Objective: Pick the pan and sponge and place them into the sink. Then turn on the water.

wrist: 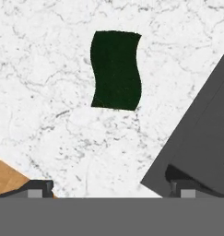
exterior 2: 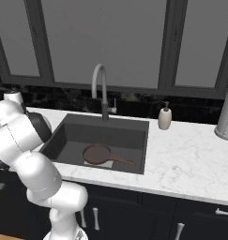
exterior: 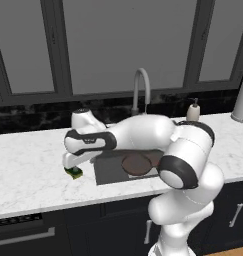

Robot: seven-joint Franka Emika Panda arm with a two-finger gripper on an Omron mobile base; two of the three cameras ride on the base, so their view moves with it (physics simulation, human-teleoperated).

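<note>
The sponge [exterior: 74, 173] lies on the white marble counter just left of the sink [exterior: 108, 169]. In the hand view its dark green top [wrist: 116, 70] shows flat on the marble, ahead of the fingertips [wrist: 37, 188]. My gripper [exterior: 73, 167] hangs above the counter, short of the sponge, open, its jaws standing wide and nothing between them [wrist: 111, 189]. The reddish-brown pan [exterior 2: 97, 153] rests on the floor of the sink [exterior 2: 106, 133], handle pointing right. It also shows as the pan [exterior: 136, 164] partly behind my arm. No water runs from the faucet [exterior 2: 100, 89].
A soap dispenser [exterior 2: 164, 117] stands behind the sink's right corner, and a grey canister [exterior 2: 226, 115] stands far right on the counter. The sink's corner [wrist: 201, 143] is close to the right of the sponge. The counter's front edge is near, with wooden floor [wrist: 5, 177] below.
</note>
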